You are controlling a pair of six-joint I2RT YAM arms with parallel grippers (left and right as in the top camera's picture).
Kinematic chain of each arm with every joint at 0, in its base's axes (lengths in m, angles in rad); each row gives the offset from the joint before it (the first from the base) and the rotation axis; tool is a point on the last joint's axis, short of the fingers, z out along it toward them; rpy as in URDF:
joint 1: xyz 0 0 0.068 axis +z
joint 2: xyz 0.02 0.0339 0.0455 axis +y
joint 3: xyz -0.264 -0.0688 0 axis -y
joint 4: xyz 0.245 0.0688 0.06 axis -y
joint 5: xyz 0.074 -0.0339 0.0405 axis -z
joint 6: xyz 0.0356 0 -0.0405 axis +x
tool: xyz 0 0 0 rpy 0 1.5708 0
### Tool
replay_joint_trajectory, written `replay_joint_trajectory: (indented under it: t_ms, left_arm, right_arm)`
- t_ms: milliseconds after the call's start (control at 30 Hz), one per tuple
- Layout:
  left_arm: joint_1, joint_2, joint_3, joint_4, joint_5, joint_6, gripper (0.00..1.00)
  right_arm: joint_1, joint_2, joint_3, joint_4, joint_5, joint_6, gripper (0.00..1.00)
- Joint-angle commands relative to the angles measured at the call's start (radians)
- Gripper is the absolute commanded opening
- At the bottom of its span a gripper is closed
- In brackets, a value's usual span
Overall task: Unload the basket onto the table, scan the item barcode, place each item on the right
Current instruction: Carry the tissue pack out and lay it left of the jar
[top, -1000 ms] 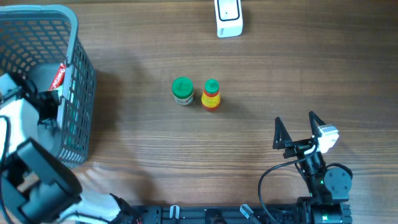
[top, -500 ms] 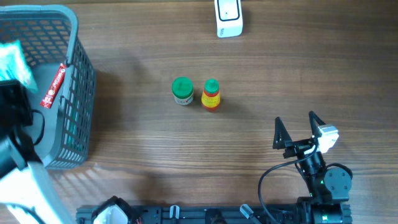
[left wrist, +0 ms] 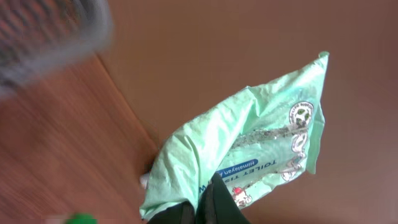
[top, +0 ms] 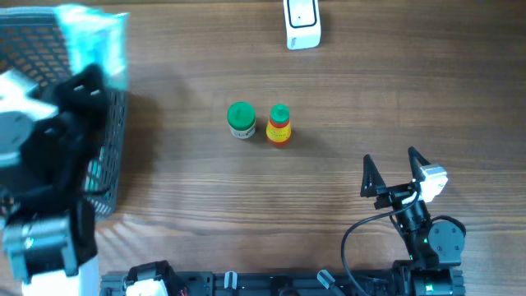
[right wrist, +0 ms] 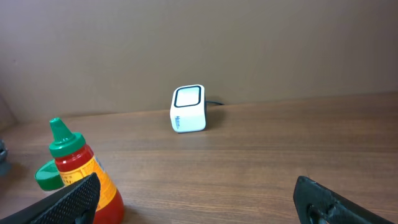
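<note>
A pale green toilet-tissue pack (top: pixel 93 39) hangs above the grey basket (top: pixel 111 160), blurred by motion. My left gripper (top: pixel 83 85) is shut on the pack's lower edge. In the left wrist view the pack (left wrist: pixel 249 149) spreads up and right from the black fingers (left wrist: pixel 214 202), and no barcode shows on it. The white scanner (top: pixel 302 23) stands at the table's far edge, also visible in the right wrist view as a white scanner (right wrist: pixel 188 109). My right gripper (top: pixel 394 168) rests open near the front right, holding nothing.
A green-capped jar (top: pixel 241 119) and a red sauce bottle (top: pixel 279 126) stand side by side mid-table. In the right wrist view the sauce bottle (right wrist: pixel 78 165) is close to the left finger. The basket rim (left wrist: pixel 50 31) blurs past in the left wrist view.
My left arm has risen out of the basket with the tissue pack and swung it forward over the basket's rim. The right arm and both bottles have not moved.
</note>
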Motion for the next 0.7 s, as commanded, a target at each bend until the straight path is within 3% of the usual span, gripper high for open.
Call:
replay_joint_trajectory:
  t_ms: [0,233,400,567,667]
  left_arm:
    - [-0.167,0.063,0.015,0.024,-0.032,0.017,0.04]
    - [-0.410,0.249,0.015,-0.085,-0.316,0.008,0.04]
    - [-0.459,0.420,0.014,-0.179,-0.369,-0.153,0.04]
    - [-0.460,0.588,0.012,-0.262,-0.381,-0.449,0.04]
    - [-0.461,0.674,0.012,-0.275,-0.394,-0.511,0.04]
  right_arm:
    - [0.006,-0.006,-0.001,0.003,0.013,0.006,1.00]
    - [0.007,-0.006,-0.001,0.003,0.013,0.006,1.00]
    - [0.006,-0.006,-0.001,0.003,0.013,0.006,1.00]
    - [0.006,-0.006,-0.001,0.003,0.013,0.006,1.00]
    - [0.007,-0.006,-0.001,0.003,0.013,0.006,1.00]
